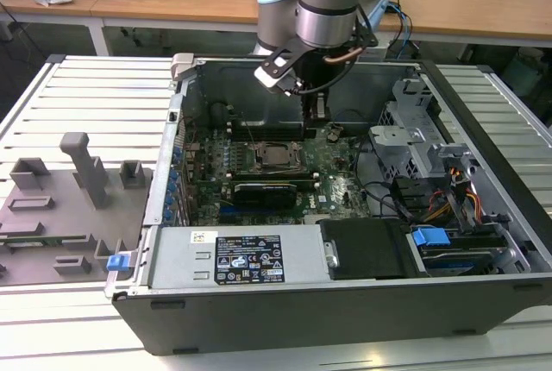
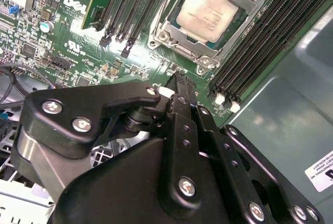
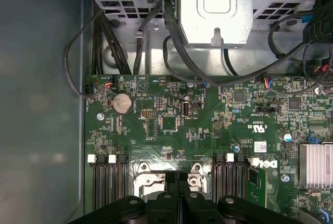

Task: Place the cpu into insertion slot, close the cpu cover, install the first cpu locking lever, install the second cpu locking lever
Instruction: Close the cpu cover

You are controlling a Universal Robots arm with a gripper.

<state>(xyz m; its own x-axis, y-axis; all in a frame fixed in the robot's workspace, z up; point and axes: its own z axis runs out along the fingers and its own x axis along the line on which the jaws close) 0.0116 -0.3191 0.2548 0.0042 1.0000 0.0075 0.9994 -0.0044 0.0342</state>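
Exterior view: clenched, empty gripper (image 1: 316,112) hovers at one o'clock of the cpu (image 1: 278,157); latching the cpu cover (image 1: 278,170) likely demands slow, steady pressure.

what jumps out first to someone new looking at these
The tool hanging inside the open computer case, above the green motherboard, in the exterior view. Then, in the second wrist view, the silver cpu framed by the cpu cover, just beyond the tool's closed tips.

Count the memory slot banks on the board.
2: one bank along the case wall, one across the CPU from it. Claw covers some board, so more could be hidden.
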